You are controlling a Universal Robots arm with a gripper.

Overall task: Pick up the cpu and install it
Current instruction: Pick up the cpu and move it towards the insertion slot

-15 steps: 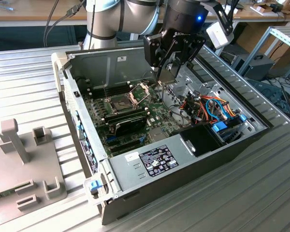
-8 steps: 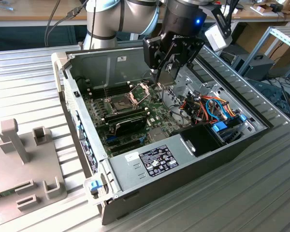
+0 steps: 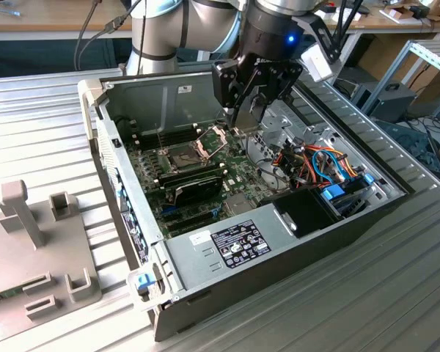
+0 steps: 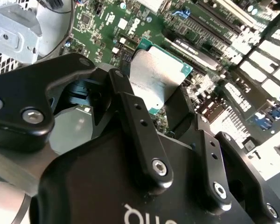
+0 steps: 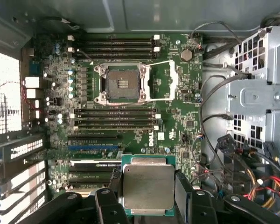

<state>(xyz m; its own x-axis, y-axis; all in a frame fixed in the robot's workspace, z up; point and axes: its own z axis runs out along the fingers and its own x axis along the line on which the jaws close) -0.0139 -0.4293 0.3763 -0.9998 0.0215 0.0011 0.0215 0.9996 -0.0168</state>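
Grips the cpu [image 5: 148, 186] by two opposite edges in the clenched claw [image 3: 247, 114], silvery top facing the first wrist view, holds it above the green motherboard [image 5: 177, 116] inside the open computer case [image 3: 227, 308] on the bench [image 3: 367, 293], well apart from the open socket [image 5: 122, 84].

Top of small square cpu [image 5: 148, 187] seen as dull, faintly scuffed silvery-grey metal, edged by green laminate. Links of black end effector [image 3: 249, 116] finished smooth and satin, set with bright metal screw heads [image 4: 159, 167]. Slight gloss noted on green motherboard [image 5: 177, 121]. Matt finish noted on grey sheet-metal computer case [image 3: 187, 258]. Soft sheen carried by ribbed metal surface [image 3: 37, 110].
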